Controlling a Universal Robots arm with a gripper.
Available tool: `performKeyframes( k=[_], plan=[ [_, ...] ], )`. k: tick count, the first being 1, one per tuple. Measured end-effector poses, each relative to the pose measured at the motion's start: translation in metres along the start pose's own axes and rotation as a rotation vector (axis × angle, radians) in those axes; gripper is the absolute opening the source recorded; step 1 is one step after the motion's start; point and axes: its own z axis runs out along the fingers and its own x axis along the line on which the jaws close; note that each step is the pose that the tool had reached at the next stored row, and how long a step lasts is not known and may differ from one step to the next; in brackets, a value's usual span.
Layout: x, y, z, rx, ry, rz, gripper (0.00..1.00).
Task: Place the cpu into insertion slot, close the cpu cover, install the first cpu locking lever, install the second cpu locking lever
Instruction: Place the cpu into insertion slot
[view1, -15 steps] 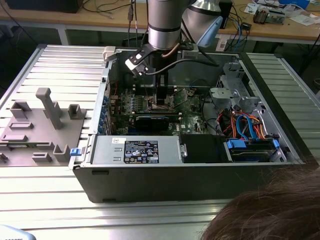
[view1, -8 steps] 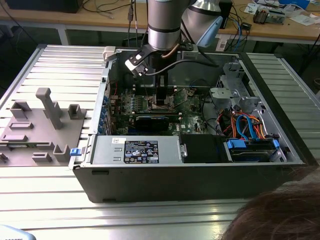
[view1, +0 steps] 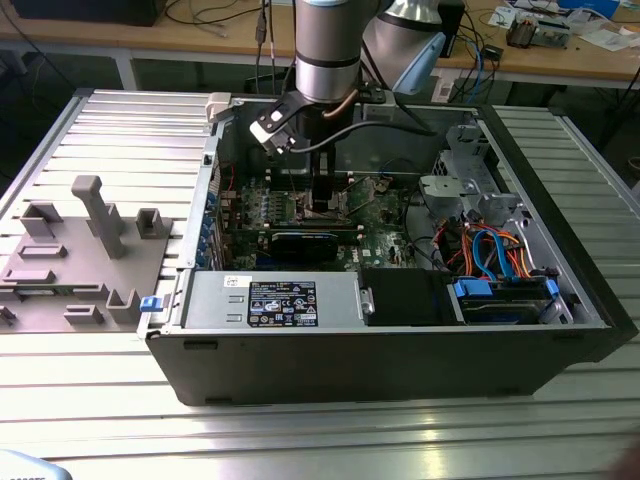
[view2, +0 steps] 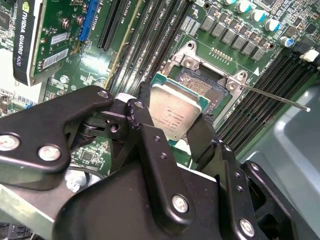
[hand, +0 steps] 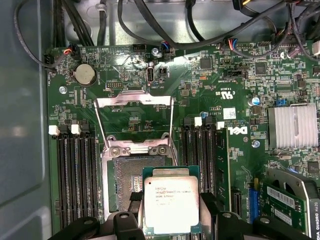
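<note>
1. At the exterior view's left, on the slatted metal table (view1: 120, 120): a grey fixture block (view1: 85, 250) with upright posts.
2. Further right, an open computer case (view1: 400, 340); along its near side a power supply (view1: 215, 300) bearing a dark label (view1: 283, 303) crowded with small white print, plus a small white sticker just beside.
3. In the middle, reaches down into the case: the gripper (view1: 322, 195). Grips the cpu (view2: 175, 112) by two opposite edges, jaws drawn narrow around it, black fingers (view2: 145, 120) pressed to each side.
4. Carries several lines of fine dark print on the cpu's silver top, facing up in both wrist views.
5. Hangs partly over one edge of the insertion slot (hand: 125, 175), not seated; whether touching, cannot tell.
6. Beyond the slot, the cpu cover (hand: 133, 99) standing open; a thin locking lever (view2: 275, 97) sticking out free.
7. Beside the slot, long black memory slots (hand: 75, 175); also a graphics card (hand: 292, 200) with white printed stickers.
8. At the exterior view's right, a drive cage (view1: 460, 170) below blue and orange cables (view1: 495, 250).
</note>
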Motion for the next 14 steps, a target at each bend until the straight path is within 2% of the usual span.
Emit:
performKeyframes(
  k=[5, 8, 14],
  plan=[
    [0.0006, -0.0001, 0.0007, -0.0001, 0.0003, 0.000, 0.54],
    [0.0036, -0.0002, 0.0012, 0.0000, 0.0009, 0.000, 0.54],
    [0.0066, -0.0004, 0.0028, 0.0009, 0.0185, 0.000, 0.54]
  ],
)
